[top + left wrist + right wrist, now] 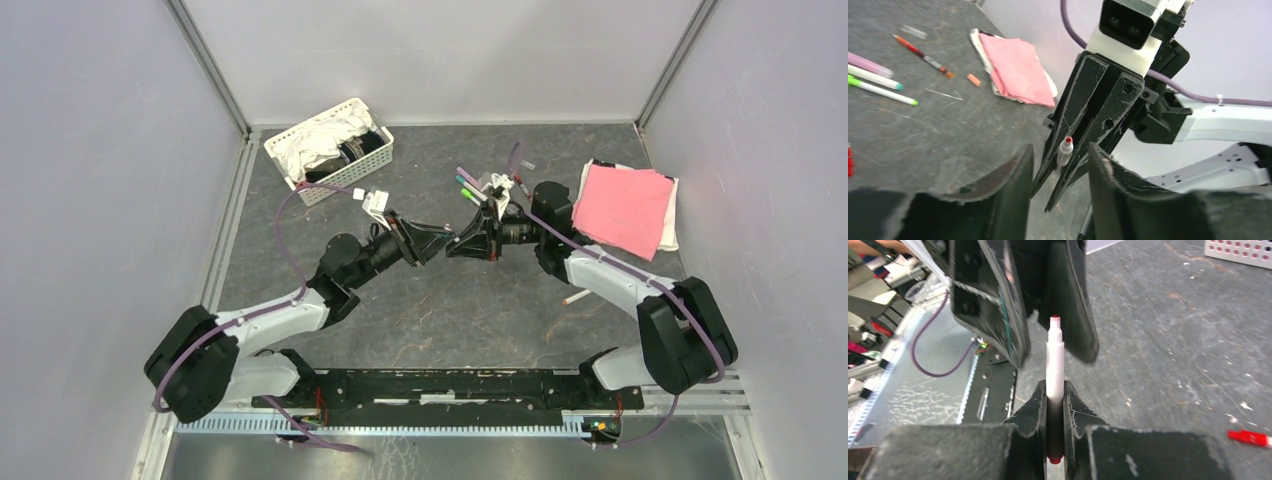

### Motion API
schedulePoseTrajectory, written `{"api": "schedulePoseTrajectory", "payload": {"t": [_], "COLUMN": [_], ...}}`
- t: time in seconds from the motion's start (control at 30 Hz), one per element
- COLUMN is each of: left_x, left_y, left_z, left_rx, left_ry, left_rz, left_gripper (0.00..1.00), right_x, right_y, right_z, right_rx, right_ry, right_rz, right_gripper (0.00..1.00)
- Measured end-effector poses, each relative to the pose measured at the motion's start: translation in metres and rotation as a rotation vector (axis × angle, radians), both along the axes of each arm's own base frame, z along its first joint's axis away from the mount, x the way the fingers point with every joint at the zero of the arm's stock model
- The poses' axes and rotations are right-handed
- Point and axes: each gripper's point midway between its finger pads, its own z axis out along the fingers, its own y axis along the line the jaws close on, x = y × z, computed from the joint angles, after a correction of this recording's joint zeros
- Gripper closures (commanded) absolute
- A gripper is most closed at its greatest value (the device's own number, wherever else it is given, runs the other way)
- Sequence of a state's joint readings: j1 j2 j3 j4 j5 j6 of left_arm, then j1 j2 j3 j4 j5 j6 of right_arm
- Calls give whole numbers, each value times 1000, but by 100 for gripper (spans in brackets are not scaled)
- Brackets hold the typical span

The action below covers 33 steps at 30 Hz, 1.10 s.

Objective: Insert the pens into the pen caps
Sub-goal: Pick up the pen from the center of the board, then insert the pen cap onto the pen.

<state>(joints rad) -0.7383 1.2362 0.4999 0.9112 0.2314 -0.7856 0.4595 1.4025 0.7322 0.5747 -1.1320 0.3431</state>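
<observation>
My right gripper (1051,390) is shut on a white pen (1054,360) with a red tip, which sticks out forward above the table. My left gripper (1059,165) is open, one finger on each side of the right gripper's fingers (1073,115) and the pen (1065,150); it grips nothing. In the top view both grippers (447,243) (470,243) meet nose to nose at mid-table. A red cap (1248,437) lies on the table. Purple (863,64), teal-ended (875,79) and green-ended (883,92) pens lie side by side, a red-orange pen (923,55) and a small orange cap (974,79) near them.
A folded pink cloth (625,205) lies on white cloth at the back right. A white basket (330,150) of cloths stands at the back left. A small pale piece (577,296) lies by the right arm. Walls close in the table on three sides.
</observation>
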Motion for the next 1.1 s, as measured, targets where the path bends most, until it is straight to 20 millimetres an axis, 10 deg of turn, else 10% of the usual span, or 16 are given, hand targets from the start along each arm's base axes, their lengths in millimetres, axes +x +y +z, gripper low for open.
{"api": "schedulePoseTrajectory", "payload": {"t": [0.2,0.4,0.8,1.1], "left_x": [5,34,115,148], "left_y": [29,40,14,6], "left_z": [6,-1,-164,-205], "left_rx": [100,306,886,1073], "left_ry": [-25,7,388,439], "left_rz": [139,245,199,194], "left_gripper": [1,0,37,47], "right_x": [16,41,72,66], "right_y": [-27,-67,-136,-135], "right_z": [-13,-25,-45,-47], "right_rx": [-59,-123,-231,-225], "right_ry": [-119,-194,-226,-220], "right_rz": [-63,-179,-367,-339], "right_gripper": [100,100,100,100]}}
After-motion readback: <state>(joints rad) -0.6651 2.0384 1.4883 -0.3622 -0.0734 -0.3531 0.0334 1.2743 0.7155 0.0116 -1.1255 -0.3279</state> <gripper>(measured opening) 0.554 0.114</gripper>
